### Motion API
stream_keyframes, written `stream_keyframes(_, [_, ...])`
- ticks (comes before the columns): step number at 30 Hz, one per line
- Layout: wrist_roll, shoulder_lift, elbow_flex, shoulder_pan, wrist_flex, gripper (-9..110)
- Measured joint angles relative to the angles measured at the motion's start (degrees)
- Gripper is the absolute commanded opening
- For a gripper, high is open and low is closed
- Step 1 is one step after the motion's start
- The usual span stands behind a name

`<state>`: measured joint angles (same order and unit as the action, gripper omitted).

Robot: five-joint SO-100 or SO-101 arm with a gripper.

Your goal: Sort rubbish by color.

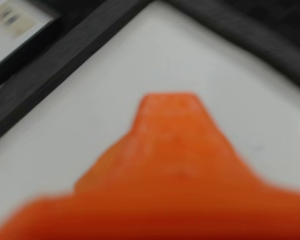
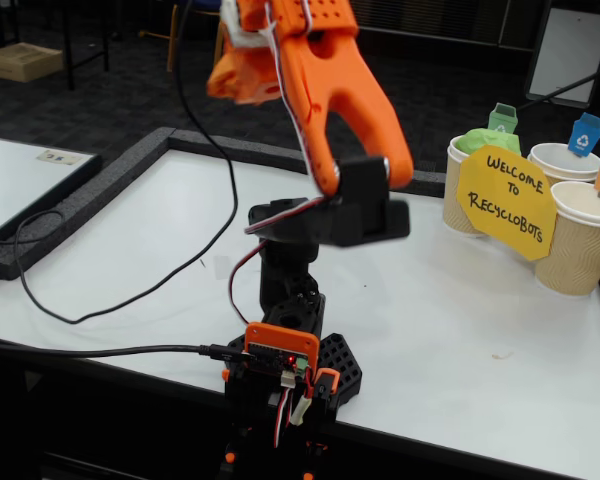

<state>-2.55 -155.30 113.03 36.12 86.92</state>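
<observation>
Only the green wad shows, sitting in the top of the left cup at the far right of the white worktop in the fixed view. Two more cups stand beside it, the middle cup and the right cup. Each cup has a small tag on its rim. A yellow sign leans on the front of the cups. The orange arm is lifted high, well apart from the cups. In the wrist view the end effector is a blurry orange shape over the bare worktop, and I cannot tell if it is spread or pressed together.
</observation>
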Motion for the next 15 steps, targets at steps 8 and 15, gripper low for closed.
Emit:
stream_keyframes(8, [0.0, -9.0, 0.0, -3.6, 6.4, 0])
stream_keyframes(15, [0.0, -12.8, -3.1, -5.6, 10.9, 0])
